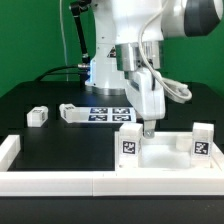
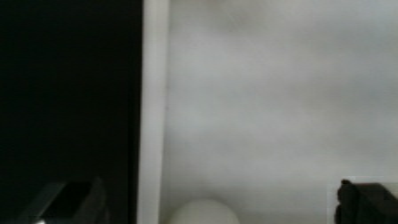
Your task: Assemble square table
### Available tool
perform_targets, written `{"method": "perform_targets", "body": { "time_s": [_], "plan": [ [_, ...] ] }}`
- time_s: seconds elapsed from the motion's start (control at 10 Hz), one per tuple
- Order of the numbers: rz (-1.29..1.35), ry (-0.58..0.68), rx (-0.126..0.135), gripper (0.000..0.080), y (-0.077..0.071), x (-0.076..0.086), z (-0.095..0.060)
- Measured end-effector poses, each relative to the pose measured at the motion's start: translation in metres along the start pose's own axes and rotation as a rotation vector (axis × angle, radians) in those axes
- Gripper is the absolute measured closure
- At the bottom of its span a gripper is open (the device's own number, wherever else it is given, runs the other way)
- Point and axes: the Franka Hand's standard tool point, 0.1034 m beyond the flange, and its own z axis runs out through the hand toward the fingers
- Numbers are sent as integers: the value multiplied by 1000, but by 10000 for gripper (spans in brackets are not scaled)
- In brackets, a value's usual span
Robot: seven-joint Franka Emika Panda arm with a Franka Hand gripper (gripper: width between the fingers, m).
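The square table's white slab [image 1: 165,152] lies at the front right, with two white tagged legs standing on it, one at its left corner [image 1: 130,141] and one at its right corner [image 1: 201,141]. Two more legs lie loose on the black table at the exterior view's left, one at the far left [image 1: 38,115] and one nearer the middle [image 1: 70,112]. My gripper [image 1: 148,129] hangs low over the slab, just right of the left leg. In the wrist view the slab [image 2: 267,90] fills the right two-thirds of the picture, very close and blurred. My gripper [image 2: 222,196] is open, its fingers wide apart. A pale rounded shape [image 2: 199,210] lies between them, too blurred to name.
The marker board [image 1: 108,113] lies behind the slab at the middle. A long low white border rail [image 1: 90,183] runs along the front edge and turns up at the left [image 1: 8,150]. Cables hang behind the arm. The black table [image 2: 63,90] shows beside the slab in the wrist view.
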Motion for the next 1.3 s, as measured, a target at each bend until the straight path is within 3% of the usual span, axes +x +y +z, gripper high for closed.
{"method": "perform_targets", "body": {
  "time_s": [0.1, 0.4, 0.6, 0.8, 0.9, 1.0, 1.1, 1.3],
  "plan": [
    [30, 3, -7, 151, -1, -9, 8],
    [135, 60, 19, 151, 4, -28, 28],
    [118, 62, 18, 151, 3, -26, 28],
    [117, 62, 16, 412, 4, -26, 29],
    [118, 58, -1, 559, 10, -27, 31],
    [119, 53, -11, 559, 15, -28, 29],
    [118, 50, -18, 726, 18, -29, 29],
    [108, 50, -19, 742, 18, -29, 29]
  ]
}}
